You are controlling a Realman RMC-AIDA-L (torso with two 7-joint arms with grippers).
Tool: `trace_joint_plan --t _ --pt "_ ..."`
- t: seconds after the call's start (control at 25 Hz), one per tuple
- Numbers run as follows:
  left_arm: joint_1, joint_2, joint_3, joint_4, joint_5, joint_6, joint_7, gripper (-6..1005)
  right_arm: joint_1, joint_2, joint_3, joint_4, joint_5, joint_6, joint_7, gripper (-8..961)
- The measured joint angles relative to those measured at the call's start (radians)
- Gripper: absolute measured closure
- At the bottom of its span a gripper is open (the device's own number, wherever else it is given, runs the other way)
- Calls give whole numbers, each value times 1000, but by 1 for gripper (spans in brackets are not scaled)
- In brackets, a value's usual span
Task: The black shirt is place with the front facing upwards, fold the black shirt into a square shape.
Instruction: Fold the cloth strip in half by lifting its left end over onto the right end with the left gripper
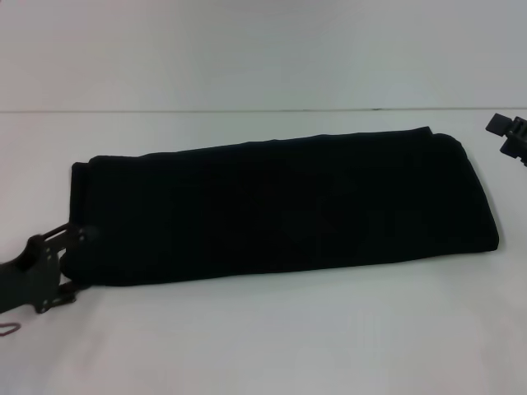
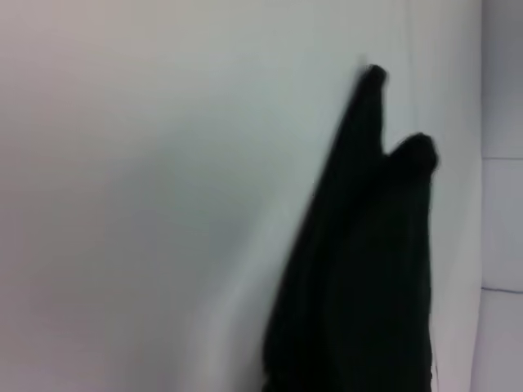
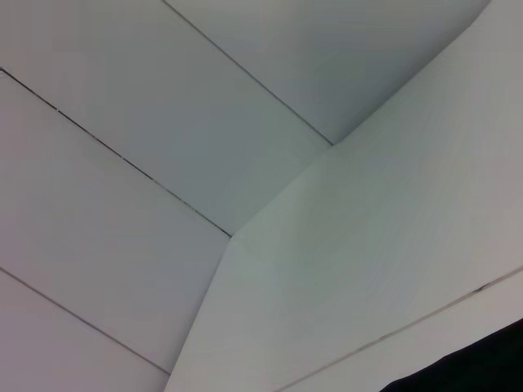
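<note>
The shirt (image 1: 280,210) lay mid-table (image 1: 263,346) as a long folded band. The left gripper (image 1: 62,259) touched its left edge, the right gripper (image 1: 509,136) hung beyond its far-right corner; neither grip could be told.

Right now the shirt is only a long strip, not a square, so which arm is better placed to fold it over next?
Probably the left. The left gripper sits at the black shirt's left end. The right gripper hangs clear beyond the far right corner.
</note>
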Motion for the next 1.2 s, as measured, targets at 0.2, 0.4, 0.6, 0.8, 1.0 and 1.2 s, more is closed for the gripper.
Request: trace_joint_plan --t 0.2,0.4,0.6,0.8,1.0,1.2 --pt "-32 -2 -6 0 -29 -14 67 112 0 -3 3 15 0 2 -6 128" --pt "-20 1 -10 2 -101 53 148 111 0 -9 20 29 0 1 -12 128" --pt "8 3 4 0 -40 36 96 112 1 -10 24 34 0 4 -14 128" --pt "11 5 4 0 5 24 67 111 2 -10 25 37 0 4 -16 128" --pt "-26 1 7 0 17 -28 73 112 1 -10 25 38 0 1 -16 128" --pt "-65 -2 14 -14 21 -88 77 111 -1 -9 25 38 0 -4 -17 128"
